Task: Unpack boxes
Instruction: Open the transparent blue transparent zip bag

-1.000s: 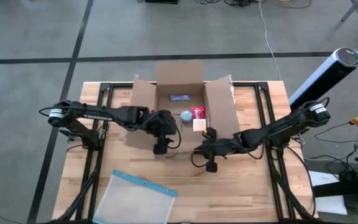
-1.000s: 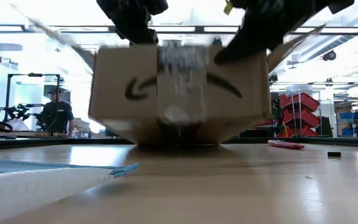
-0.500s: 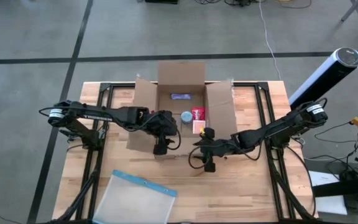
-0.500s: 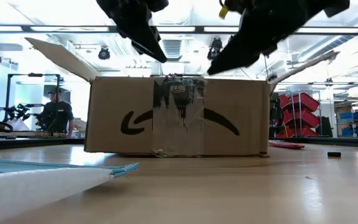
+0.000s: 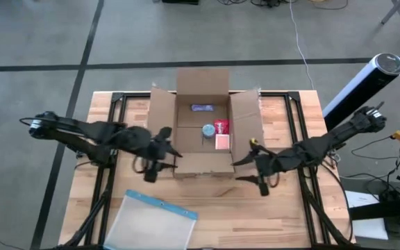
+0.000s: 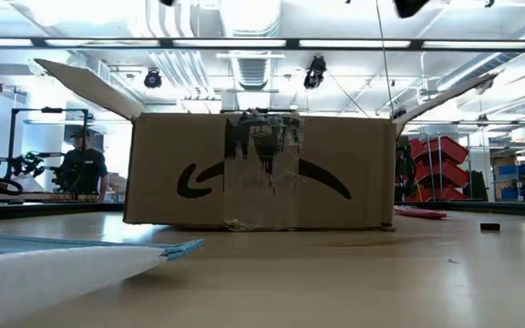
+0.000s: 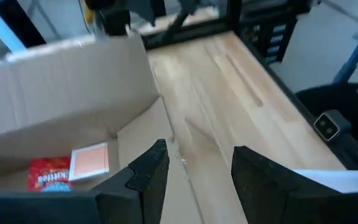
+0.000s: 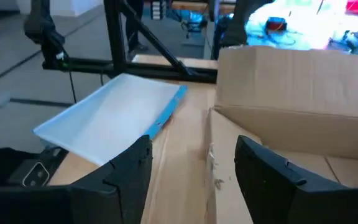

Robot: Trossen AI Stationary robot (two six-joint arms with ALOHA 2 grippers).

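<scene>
Wood-slat table (image 5: 283, 222); open box (image 5: 203, 128) at its middle. Left gripper (image 5: 160, 163) and right gripper (image 5: 255, 167) flank the box, fingers apart, empty. Person (image 6: 82, 169) behind the box.

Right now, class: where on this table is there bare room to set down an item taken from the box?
Bare wood lies along the near edge between the clear pouch and the right gripper, and right of that arm. It is crowded beside the open box, where the left gripper hovers.
</scene>
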